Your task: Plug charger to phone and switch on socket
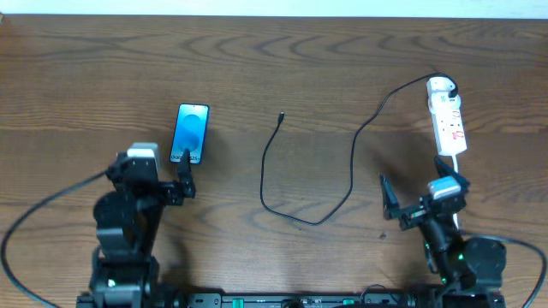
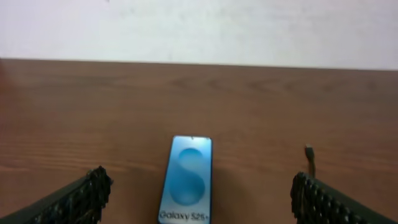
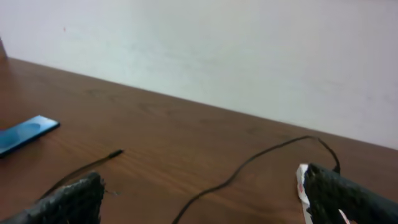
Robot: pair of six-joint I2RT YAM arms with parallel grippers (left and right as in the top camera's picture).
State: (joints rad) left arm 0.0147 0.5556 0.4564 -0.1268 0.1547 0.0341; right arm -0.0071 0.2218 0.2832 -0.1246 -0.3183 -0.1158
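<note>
Overhead, left tool spread apart at phone, right tool likewise near socket, charger between.

a dark brown wood-grain table runs back to a plain pale wall.

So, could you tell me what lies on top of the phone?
Nothing rests on the slim black-framed blue-screen phone; its screen shows bare. From overhead, a left finger hides part of its near edge.
</note>
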